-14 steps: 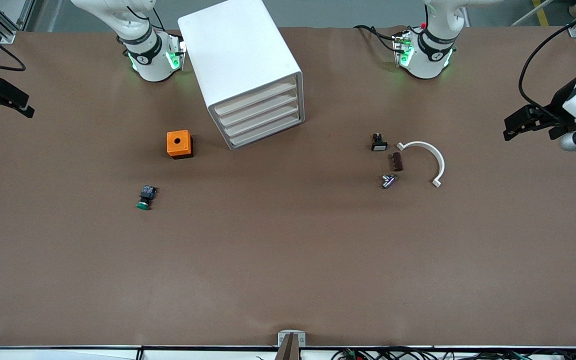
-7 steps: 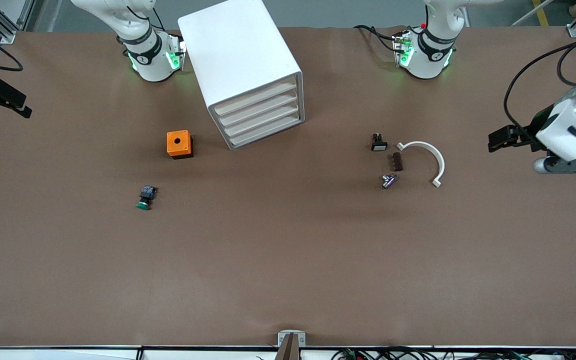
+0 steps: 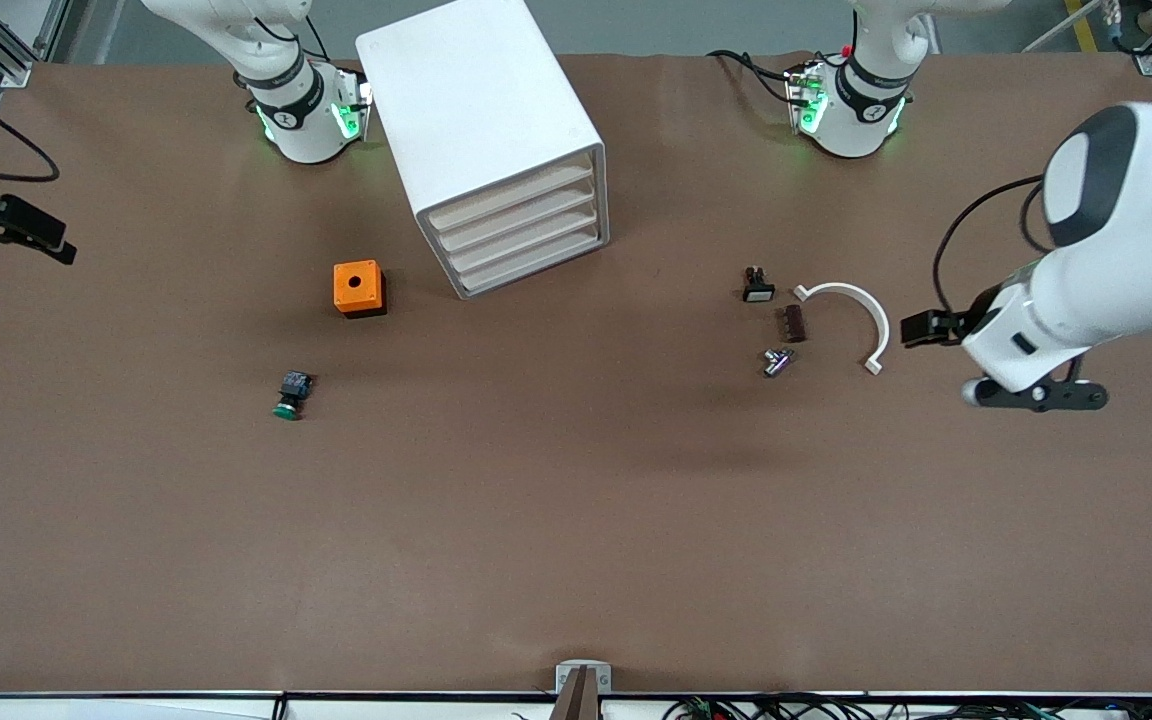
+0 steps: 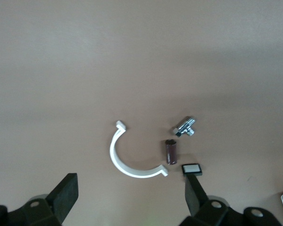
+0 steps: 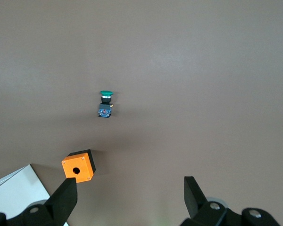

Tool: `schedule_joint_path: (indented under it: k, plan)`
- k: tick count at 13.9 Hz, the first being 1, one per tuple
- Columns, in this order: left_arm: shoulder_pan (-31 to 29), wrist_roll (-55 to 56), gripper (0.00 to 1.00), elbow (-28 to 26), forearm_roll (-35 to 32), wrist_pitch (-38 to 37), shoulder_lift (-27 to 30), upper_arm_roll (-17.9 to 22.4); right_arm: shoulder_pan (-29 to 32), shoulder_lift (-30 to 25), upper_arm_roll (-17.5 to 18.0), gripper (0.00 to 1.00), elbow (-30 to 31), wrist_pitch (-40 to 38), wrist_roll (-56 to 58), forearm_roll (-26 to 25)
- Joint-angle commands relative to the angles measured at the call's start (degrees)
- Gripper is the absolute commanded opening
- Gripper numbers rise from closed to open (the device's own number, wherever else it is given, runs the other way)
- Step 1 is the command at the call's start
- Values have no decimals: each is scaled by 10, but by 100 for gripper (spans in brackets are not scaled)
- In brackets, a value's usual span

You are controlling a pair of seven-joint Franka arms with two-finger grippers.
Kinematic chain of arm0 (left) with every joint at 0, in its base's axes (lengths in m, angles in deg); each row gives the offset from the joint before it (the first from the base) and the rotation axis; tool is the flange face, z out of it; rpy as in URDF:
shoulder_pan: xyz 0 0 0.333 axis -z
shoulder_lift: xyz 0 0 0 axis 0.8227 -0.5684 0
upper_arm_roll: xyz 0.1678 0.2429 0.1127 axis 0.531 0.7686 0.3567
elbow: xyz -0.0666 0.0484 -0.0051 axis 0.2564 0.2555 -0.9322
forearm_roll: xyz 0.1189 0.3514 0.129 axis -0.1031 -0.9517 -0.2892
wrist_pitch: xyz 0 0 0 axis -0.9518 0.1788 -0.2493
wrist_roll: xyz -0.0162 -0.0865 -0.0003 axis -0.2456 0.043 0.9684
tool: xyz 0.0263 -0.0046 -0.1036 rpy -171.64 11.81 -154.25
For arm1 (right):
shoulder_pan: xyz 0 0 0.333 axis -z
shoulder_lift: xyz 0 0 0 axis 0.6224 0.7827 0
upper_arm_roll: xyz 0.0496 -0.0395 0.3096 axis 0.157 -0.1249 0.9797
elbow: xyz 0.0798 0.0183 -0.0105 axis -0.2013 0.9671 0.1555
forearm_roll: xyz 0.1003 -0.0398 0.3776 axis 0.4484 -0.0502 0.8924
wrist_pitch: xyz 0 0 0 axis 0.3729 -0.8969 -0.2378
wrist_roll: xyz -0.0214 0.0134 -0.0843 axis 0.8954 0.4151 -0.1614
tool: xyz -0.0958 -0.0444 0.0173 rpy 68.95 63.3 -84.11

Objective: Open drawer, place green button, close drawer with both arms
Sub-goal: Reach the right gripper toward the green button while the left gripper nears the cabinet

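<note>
The white cabinet [image 3: 481, 120] stands near the robots' bases, and all four stacked drawers [image 3: 521, 235] are shut. The green-capped button [image 3: 290, 394] lies on the table nearer to the front camera than the orange cube; it also shows in the right wrist view [image 5: 105, 104]. My right gripper [image 3: 26, 232] is open and empty, high over the right arm's end of the table; in its wrist view [image 5: 129, 197] the fingers [image 5: 63, 200] stand wide apart. My left gripper [image 3: 921, 328] is open and empty in its wrist view [image 4: 130, 197], beside the white curved clip.
An orange cube with a hole [image 3: 358, 288] sits beside the cabinet. A white curved clip [image 3: 861, 320], a black part with a white face [image 3: 758, 290], a brown piece [image 3: 794, 323] and a metal fitting [image 3: 776, 361] lie toward the left arm's end.
The left arm has swung in from the table's end, and its gripper now hangs beside the white curved clip. The right gripper has shifted only slightly. The objects have not moved.
</note>
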Motion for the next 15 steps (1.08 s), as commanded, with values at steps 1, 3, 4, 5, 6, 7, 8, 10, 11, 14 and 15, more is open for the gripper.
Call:
schedule_joint_path:
  k: [1, 3, 4, 5, 6, 7, 8, 10, 11, 14, 15]
  plan:
    - [3, 18, 100, 16, 41, 4, -36, -2, 16, 52, 1, 100, -43, -8, 1, -1]
    - [3, 50, 100, 18, 73, 7, -53, -2, 23, 60, 1, 100, -46, -7, 2, -2]
    - [5, 70, 100, 18, 88, 15, -63, -2, 26, 71, 1, 100, -49, -8, 3, -4]
    - [13, 87, 100, 18, 101, 25, -72, -2, 34, 76, 1, 100, -56, -10, 3, -3]
    - [19, 113, 100, 18, 117, 31, -80, -2, 33, 76, 1, 100, -56, -9, 3, -8]
    - [23, 142, 100, 18, 133, 32, -88, -2, 35, 77, 1, 100, -55, -4, 1, -7]
    - [32, 178, 100, 18, 148, 32, -94, -2, 38, 85, 1, 100, -50, 5, -1, 1]
    - [59, 266, 100, 17, 163, 32, -110, -2, 45, 96, 1, 100, -19, 39, -4, 17]
    - [75, 329, 100, 18, 173, 32, -123, -2, 43, 95, 1, 100, 7, 73, -8, 27]
    - [102, 439, 100, 18, 210, 32, -146, -2, 39, 95, 2, 100, 75, 163, -22, 40]
    - [109, 472, 100, 27, 213, 32, -153, -2, 31, 95, 3, 100, 96, 191, -26, 52]
